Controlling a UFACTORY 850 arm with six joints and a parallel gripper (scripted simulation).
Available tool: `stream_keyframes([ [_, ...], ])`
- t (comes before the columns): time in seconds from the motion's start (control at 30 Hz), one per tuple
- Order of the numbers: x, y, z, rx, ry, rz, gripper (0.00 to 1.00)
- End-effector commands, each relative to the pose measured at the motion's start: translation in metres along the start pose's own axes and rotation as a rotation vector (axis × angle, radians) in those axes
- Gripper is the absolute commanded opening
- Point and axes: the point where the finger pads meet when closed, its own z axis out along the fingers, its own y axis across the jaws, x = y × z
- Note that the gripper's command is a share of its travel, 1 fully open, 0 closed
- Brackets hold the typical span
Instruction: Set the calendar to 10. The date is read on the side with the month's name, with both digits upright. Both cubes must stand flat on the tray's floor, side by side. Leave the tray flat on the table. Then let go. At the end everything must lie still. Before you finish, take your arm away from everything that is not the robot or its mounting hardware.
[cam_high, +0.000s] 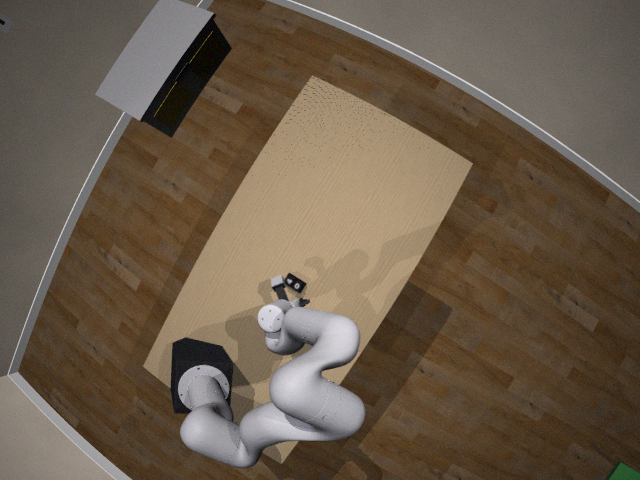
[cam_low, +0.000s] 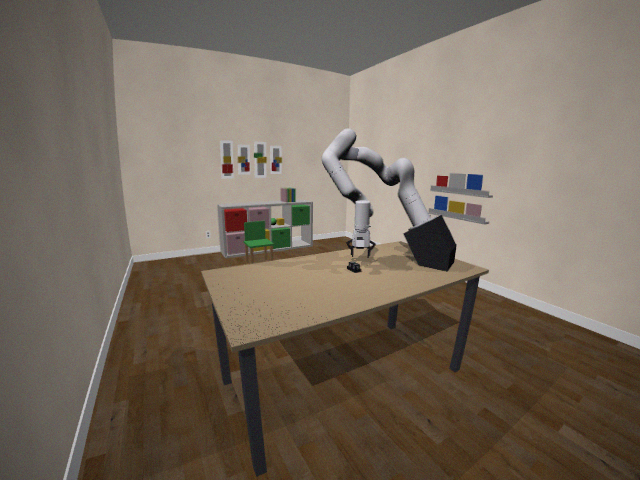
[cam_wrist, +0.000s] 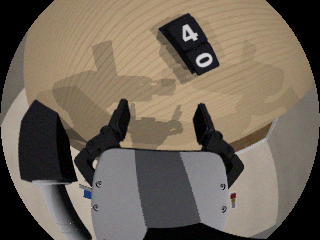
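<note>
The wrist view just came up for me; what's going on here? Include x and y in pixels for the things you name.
The robot's black two-fingered gripper (cam_low: 361, 253) (cam_wrist: 162, 109) is open and holds nothing. It hangs above the wooden table (cam_high: 351, 191) (cam_low: 310, 294) (cam_wrist: 65, 45), off to one side of two black cubes with white digits, sitting side by side. Their top faces show 4 (cam_wrist: 189, 33) and 0 (cam_wrist: 204, 60). Whether the month's side reads 10, I cannot tell.
</note>
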Motion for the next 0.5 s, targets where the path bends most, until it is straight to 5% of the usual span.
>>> stream_keyframes([
  [0.0,0.006,-0.004,0.0,-0.005,0.003,0.042,1.0],
  [0.47,0.025,-0.025,0.0,-0.005,0.004,0.245,1.0],
])
